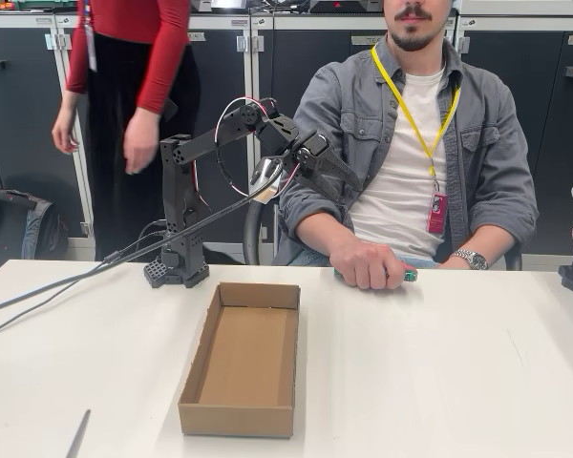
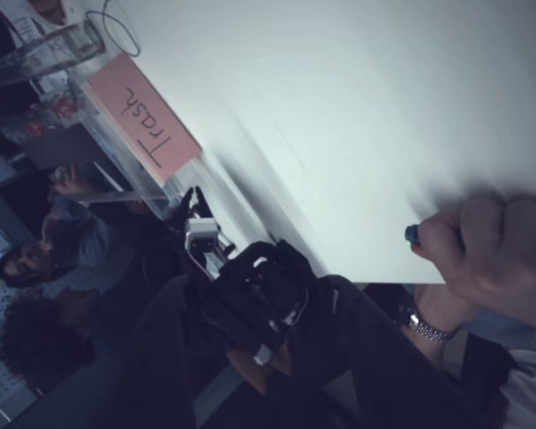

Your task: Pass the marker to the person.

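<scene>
table (image 1: 458,382): smooth matt white | box (image 1: 244,363): matt brown cardboard | arm (image 1: 186,191): matt black plastic | wristwatch (image 1: 471,259): shiny metal | overshirt (image 1: 497,153): grey cloth

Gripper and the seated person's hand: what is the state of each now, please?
Gripper: raised off the table, nothing seen in it; part open.
Person's hand: closed in a fist around the green marker.

I count one marker (image 1: 410,276), mostly hidden inside a fist; one cardboard box (image 1: 241,360) on one white table (image 1: 439,382); two people in the fixed view, the seated person (image 1: 415,162) and a standing person in red (image 1: 134,95); one arm with one gripper (image 1: 339,172), and part of a second arm; one thin grey rod (image 1: 78,434); one pink "Trash" sign (image 2: 143,116) in my wrist view.
</scene>
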You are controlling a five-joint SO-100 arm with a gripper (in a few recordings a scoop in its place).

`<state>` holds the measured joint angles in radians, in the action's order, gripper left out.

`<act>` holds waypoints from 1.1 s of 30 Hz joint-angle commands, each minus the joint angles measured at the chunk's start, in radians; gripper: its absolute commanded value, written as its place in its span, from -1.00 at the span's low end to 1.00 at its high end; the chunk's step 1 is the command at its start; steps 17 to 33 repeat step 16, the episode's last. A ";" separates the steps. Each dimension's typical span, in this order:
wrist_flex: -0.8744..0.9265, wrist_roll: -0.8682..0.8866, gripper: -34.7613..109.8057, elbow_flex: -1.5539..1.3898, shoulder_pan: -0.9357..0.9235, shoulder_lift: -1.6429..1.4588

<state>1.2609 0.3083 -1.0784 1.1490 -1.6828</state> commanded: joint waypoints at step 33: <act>0.009 0.002 -0.12 -0.005 0.002 -0.078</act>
